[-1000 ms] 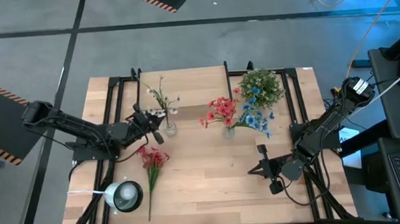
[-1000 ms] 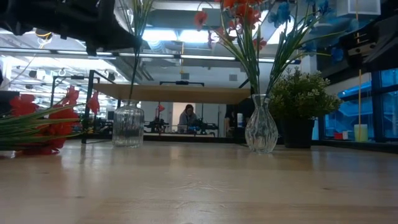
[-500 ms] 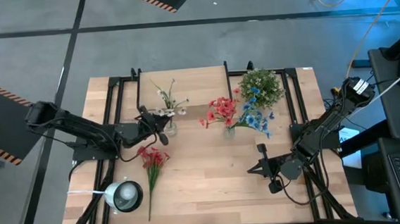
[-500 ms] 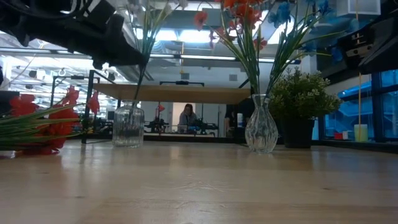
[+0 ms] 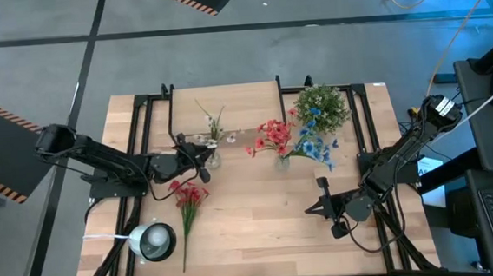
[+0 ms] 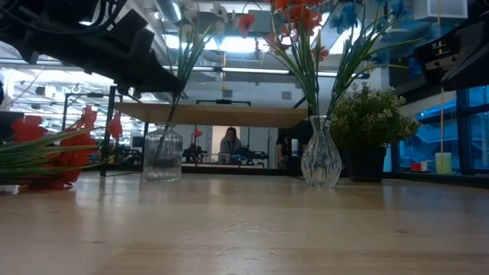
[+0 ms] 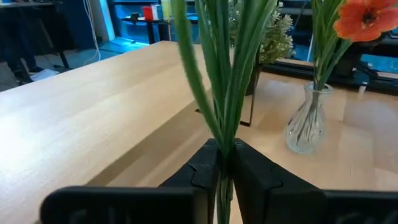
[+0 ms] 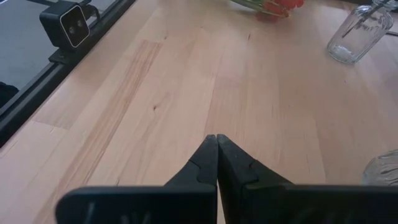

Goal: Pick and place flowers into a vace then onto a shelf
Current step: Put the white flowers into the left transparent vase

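Partway through, by the look of it. Red and blue sprigs [image 5: 292, 140] already standing in a narrow-necked clear vase [image 6: 320, 162] at centre of the high view, just in front of the bushy potted plant [image 5: 322, 107]. Whitish-cream sprig [image 5: 211, 123] now with its stem foot in a second, ribbed clear jar [image 6: 162, 153], left of centre in the high view. Left gripper [image 5: 198, 163] just beside that jar, jaws all but together and pinched on the green stems, seen plainly in the left wrist view [image 7: 222, 165]; release not yet made. Second red sprig [image 5: 187, 207] untouched, flat on the tabletop [image 5: 261, 224] at lower left of the high view, near a round silver object [image 5: 153, 241]. Left to do, as judged: let go of the cream sprig, fetch the lying red one into a vase, then move vases onto the shelf [image 6: 221, 114], which shows bare on top in the low view. Cream sprig's long axis near upright but leaning: blooms toward the upper right in the low view, stem foot down in the jar. Lying red sprig's long axis roughly top-to-bottom in the high view, blooms toward the top, stem end toward the lower edge. Right gripper [image 5: 328, 209] parked low at lower right of the high view, jaws together, holding nothing.
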Motion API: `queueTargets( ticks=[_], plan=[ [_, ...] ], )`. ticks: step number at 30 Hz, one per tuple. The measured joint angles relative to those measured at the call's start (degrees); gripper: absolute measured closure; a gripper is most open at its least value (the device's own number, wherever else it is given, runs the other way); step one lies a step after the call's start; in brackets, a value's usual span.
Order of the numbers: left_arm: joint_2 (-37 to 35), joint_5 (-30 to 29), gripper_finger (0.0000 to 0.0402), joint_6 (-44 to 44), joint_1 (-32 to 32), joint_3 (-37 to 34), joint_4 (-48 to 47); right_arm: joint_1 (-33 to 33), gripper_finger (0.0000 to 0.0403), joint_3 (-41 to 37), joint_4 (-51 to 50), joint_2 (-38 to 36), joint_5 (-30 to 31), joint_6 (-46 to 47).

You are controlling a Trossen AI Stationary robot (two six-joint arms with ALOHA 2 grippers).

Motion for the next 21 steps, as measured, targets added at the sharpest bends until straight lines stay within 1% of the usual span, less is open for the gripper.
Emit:
queueTargets(
  ticks=[5,11,21],
  plan=[
    [0.0,-1.6,0.0338,0.0,0.0,0.0,0.1,0.0,0.0402,0.0,0.0,0.0,0.0,0.0],
    [0.0,-1.5,0.0314,0.0,0.0,0.0,0.1,0.0,0.0402,0.0,0.0,0.0,0.0,0.0],
    [0.0,-1.7,0.0293,0.3,0.0,0.0,0.1,0.0,0.0402,0.0,0.0,0.0,0.0,0.0]
  ],
)
